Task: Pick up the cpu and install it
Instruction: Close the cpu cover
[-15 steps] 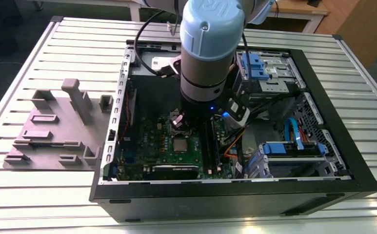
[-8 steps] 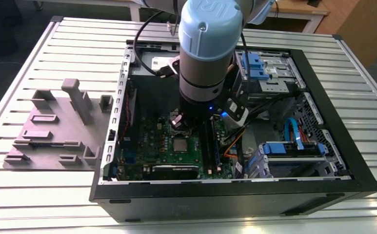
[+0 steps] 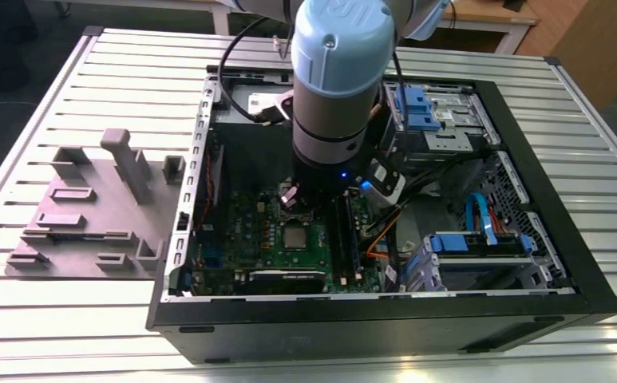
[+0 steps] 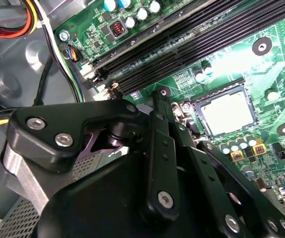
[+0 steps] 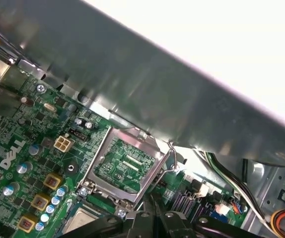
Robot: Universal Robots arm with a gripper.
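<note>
Cpu (image 4: 228, 115) lies flat in the socket (image 4: 200, 119), silvery top up, dark socket frame all round it. That's approx mid motherboard (image 4: 276, 64), just beside the long black RAM slots (image 4: 182, 44). Nothing touches the cpu. The socket's metal load plate (image 5: 132, 136) is swung up off it and stands tilted, hinged at one socket edge, w/ green board showing thru its window. Thin wire lever (image 5: 172, 153) is just beside the plate's corner. Gripper (image 5: 151, 201) has its fingers closed together w/ nothing between them. It hovers above the board just beside the raised plate, near the socket's edge but apart from the cpu. In the exterior view the arm (image 3: 335, 80) reaches straight down into the open PC case (image 3: 340, 323), which lies on its side on a slatted metal table (image 3: 74, 319). The motherboard fills the part of the case floor toward the exterior view's left. Drive cages w/ blue parts (image 3: 479, 243) sit along the case wall on the exterior view's right, w/ cables running between them & the board. Grey plastic fixture (image 3: 85, 215) rests on the table just outside the case wall on the exterior view's left, near that table edge.
</note>
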